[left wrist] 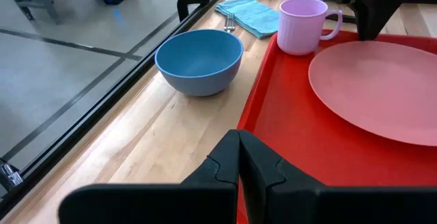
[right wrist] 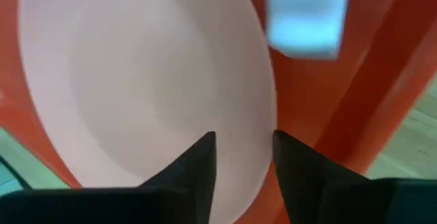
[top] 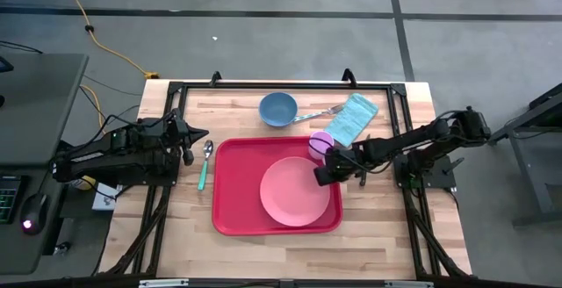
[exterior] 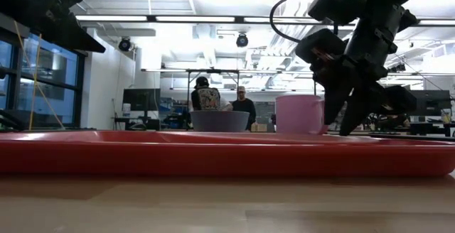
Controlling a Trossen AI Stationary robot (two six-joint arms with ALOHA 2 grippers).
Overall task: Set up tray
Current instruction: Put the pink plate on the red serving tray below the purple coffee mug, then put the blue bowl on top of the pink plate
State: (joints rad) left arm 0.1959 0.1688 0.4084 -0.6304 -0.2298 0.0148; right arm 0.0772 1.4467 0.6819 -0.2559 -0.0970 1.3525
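Closest to the low camera runs the raised rim of the large bright red rectangular plastic tray [exterior: 227, 155], which sits on the wooden worktop [top: 176, 235] towards its near edge, about midway between the left and right edges. On the tray's right half lies a round salmon-pink plate [top: 295, 191], flat and well inside the rim. A pale pink ribbed mug [top: 321, 143] stands upright at the tray's far right corner, just beside the plate.

Over the plate's right edge hovers the right claw [top: 321, 172], its two dark fingers [right wrist: 198, 166] parted with a narrow gap between them and nothing held; the plate's rim shows through that gap in the right wrist view. The left claw [top: 200, 133] waits near the left edge of the worktop, its fingers [left wrist: 225, 169] pressed together and empty.

Between the left claw and the tray lies a metal spoon with a teal handle [top: 205, 162], pointing towards the far edge. Beyond the tray, near the far edge, stand a round blue bowl [top: 277, 109], a metal fork [top: 318, 113] and a folded teal cloth [top: 353, 118], the fork reaching from the bowl to the cloth.

Two people [exterior: 224, 101] stand far back in the room.
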